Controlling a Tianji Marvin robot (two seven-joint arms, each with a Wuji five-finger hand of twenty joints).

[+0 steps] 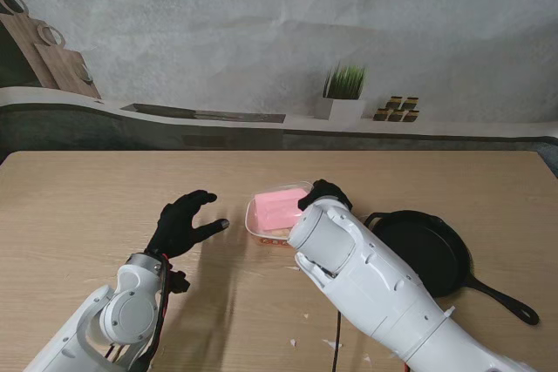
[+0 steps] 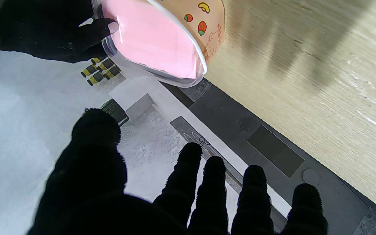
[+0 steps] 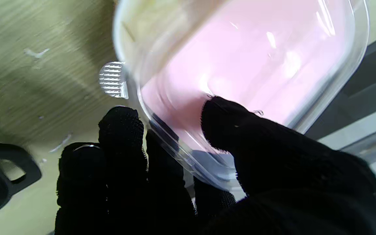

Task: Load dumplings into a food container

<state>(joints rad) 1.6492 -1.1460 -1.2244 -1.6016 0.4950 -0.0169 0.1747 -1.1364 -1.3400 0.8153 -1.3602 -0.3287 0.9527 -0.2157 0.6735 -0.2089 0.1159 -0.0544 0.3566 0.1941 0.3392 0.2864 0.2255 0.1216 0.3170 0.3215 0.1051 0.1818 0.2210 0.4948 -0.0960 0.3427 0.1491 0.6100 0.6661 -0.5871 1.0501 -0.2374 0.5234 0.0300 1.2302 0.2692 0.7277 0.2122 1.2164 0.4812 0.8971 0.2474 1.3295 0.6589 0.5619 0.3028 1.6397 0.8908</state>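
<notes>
The left hand hovers over the wooden surface with fingers spread, grasping nothing. At centre, the right hand grips the clear lid on the food container. A black frying pan sits at right.

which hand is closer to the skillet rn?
Right. The right hand is shut on the clear lid of the food container, just left of the skillet. The left hand hovers open farther left, beyond the container.
</notes>
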